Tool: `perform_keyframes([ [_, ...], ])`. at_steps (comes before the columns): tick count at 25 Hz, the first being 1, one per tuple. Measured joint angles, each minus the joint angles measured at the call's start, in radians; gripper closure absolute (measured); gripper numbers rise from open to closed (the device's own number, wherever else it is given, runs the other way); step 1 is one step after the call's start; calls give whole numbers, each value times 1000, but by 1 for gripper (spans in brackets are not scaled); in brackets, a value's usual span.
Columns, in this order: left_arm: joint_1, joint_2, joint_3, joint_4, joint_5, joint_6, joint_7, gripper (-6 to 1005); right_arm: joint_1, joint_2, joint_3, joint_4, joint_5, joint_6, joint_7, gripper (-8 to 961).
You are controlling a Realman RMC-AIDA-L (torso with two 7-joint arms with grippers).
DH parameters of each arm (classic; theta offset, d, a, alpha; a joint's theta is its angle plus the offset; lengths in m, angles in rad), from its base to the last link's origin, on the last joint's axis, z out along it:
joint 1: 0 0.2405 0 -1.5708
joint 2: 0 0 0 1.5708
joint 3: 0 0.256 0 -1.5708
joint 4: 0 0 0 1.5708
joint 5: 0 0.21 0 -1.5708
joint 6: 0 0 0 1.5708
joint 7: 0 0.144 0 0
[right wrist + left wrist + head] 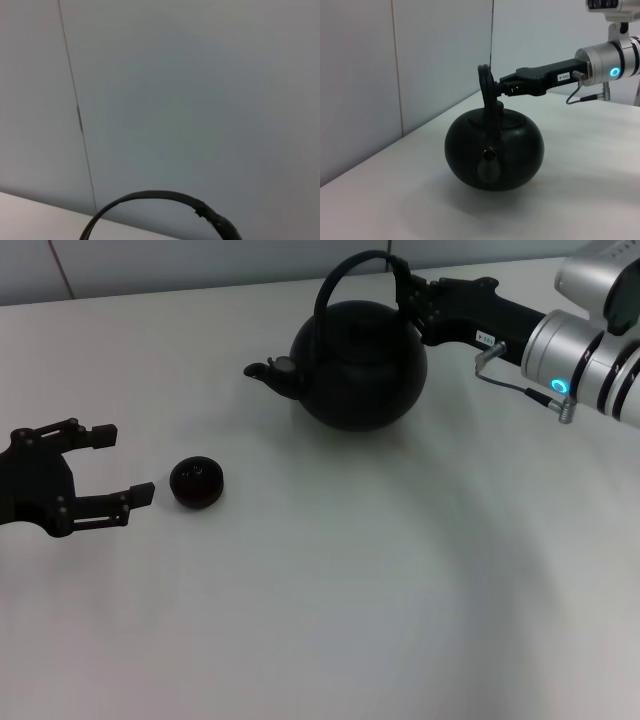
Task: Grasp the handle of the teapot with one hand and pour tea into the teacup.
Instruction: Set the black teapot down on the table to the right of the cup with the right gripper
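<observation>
The round black teapot [360, 365] is at the back middle of the white table, with its spout [268, 372] pointing to the left. My right gripper [405, 290] comes in from the right and is shut on the ribbed right side of the tall hoop handle [340, 275]. The left wrist view shows the teapot [494, 150] spout-on, with the right gripper [506, 88] clamped on the handle [487, 90]. Only the handle's arc [150, 196] shows in the right wrist view. The small black teacup [196, 482] sits at the left. My left gripper [125, 463] is open just left of it, not touching.
A grey wall [420, 60] with a vertical seam runs behind the table's far edge, close behind the teapot. The white tabletop [400, 590] stretches in front of the teapot and the cup.
</observation>
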State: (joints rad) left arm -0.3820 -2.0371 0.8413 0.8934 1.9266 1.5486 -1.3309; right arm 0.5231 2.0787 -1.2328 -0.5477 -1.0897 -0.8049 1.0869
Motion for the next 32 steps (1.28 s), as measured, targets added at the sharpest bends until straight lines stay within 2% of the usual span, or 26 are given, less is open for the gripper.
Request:
perform_keyframes([
  [9,-1,-6,1,4,0,4,3,137,1,0,-2,8,-74,56,7,815],
  [22,-2,-6,2,16,0,5,-1,138,3,-1,17,-1,-73,56,11,794],
  [32,-3,-6,1,18,0,-1,-2,139,-3,1,22,-15,-71,52,12,595],
])
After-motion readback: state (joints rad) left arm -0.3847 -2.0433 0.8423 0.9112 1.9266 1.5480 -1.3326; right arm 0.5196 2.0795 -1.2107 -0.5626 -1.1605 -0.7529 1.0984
